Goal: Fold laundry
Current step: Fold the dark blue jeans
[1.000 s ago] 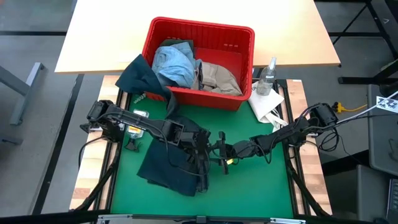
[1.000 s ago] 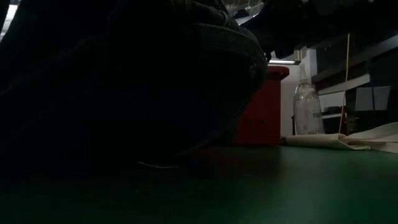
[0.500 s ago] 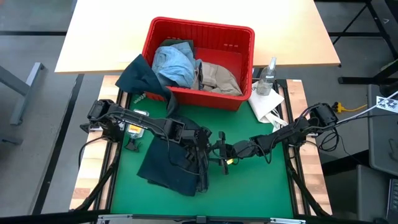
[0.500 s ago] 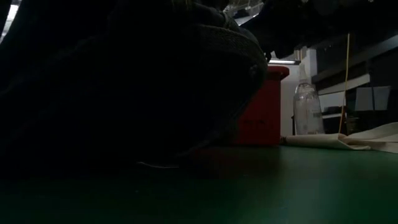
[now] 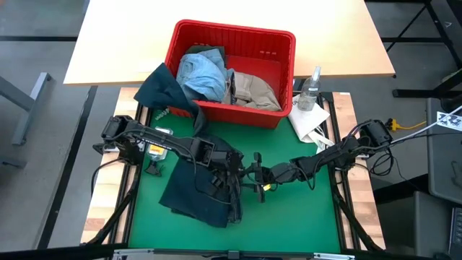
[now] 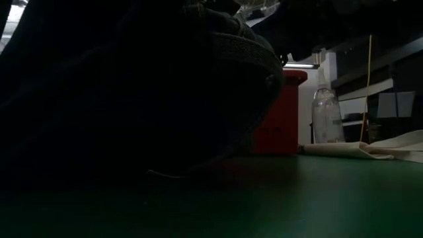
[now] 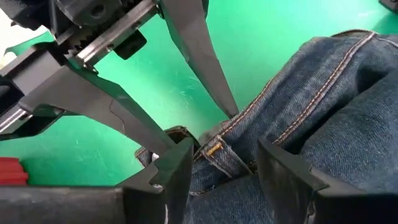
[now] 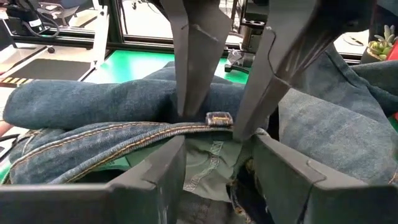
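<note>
High view: the dark navy denim jeans lie bunched on the green mat of the desk, just in front of the red plastic basket. The left end effector and right end effector meet at the jeans' edge on the side away from the left arm's base. Inside the red basket sit a light blue denim piece and a beige khaki piece; a leg of the dark jeans hangs over the basket's wall. A clear plastic spray bottle and a small white cloth sheet lie beside the basket.

Low view: the dark jeans fill most of the picture, rumpled high, with the red basket behind them.

Left wrist view: the left fingers stand apart on either side of the waistband by a belt loop; the right end effector's fingers come in opposite, tips at the same band.

Right wrist view: the right fingers stand apart below the waistband, the left pair coming down open on it from above.

Judging by this, folding has barely begun: the jeans are not yet flat, and other garments wait at the basket.
</note>
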`<action>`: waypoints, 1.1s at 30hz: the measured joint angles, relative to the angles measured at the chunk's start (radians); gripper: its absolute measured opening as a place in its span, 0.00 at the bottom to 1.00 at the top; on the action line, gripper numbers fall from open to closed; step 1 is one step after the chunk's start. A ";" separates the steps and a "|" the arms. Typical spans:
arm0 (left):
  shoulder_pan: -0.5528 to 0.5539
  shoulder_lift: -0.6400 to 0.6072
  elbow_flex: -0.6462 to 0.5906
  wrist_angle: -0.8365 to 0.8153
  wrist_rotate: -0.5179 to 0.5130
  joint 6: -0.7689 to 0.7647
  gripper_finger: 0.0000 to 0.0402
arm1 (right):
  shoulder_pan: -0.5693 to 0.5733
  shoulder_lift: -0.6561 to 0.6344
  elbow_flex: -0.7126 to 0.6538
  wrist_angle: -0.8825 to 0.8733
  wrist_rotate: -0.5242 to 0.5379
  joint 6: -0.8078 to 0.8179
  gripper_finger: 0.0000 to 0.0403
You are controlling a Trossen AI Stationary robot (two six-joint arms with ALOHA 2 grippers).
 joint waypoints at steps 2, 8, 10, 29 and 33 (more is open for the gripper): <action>0.000 0.000 0.000 -0.003 -0.004 0.002 0.38 | 0.000 0.000 0.000 0.003 0.000 0.000 0.46; -0.001 0.020 0.000 -0.049 -0.052 0.075 0.23 | 0.000 0.000 0.001 0.021 0.001 0.000 0.46; -0.001 0.046 0.000 -0.066 -0.060 0.077 0.20 | 0.000 0.000 0.001 0.020 0.001 0.000 0.46; -0.004 0.135 0.000 -0.014 -0.092 0.068 0.15 | 0.002 0.000 0.001 -0.356 -0.149 -0.080 0.46; -0.004 0.135 0.000 -0.015 -0.092 0.068 0.15 | 0.002 0.000 0.000 -0.466 -0.191 -0.155 0.46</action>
